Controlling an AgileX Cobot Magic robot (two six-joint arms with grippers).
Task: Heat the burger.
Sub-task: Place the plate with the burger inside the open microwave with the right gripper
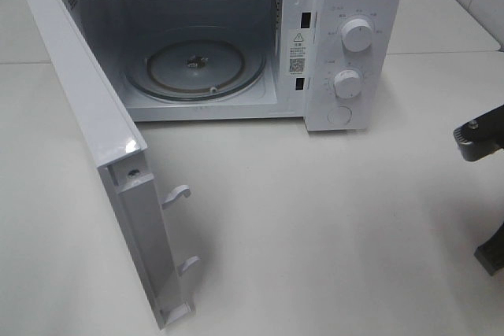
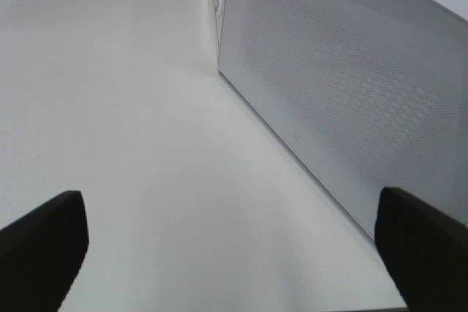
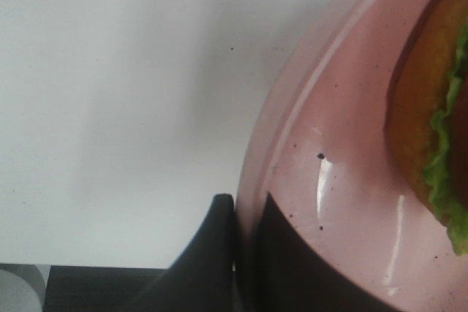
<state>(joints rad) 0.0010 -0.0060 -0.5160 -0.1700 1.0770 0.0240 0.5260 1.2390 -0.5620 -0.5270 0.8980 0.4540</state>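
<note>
Part of the burger (image 3: pixel 420 107) shows in the right wrist view, with its golden-brown bun and green lettuce edge, lying on a pink plate (image 3: pixel 329 144). My right gripper (image 3: pixel 248 206) is shut on the plate's rim, one finger outside and one inside. Neither burger nor plate shows in the exterior high view, where only part of the right arm (image 1: pixel 480 139) appears at the right edge. My left gripper (image 2: pixel 234 253) is open and holds nothing, its dark fingers (image 2: pixel 44 246) wide apart beside the outer face of the microwave door (image 2: pixel 344 85).
The white microwave (image 1: pixel 354 5) stands at the back of the white table (image 1: pixel 315 226). Its door (image 1: pixel 94 131) is swung fully open toward the front left. Inside lies the glass turntable (image 1: pixel 197 68) with nothing on it. Two knobs sit on the right panel.
</note>
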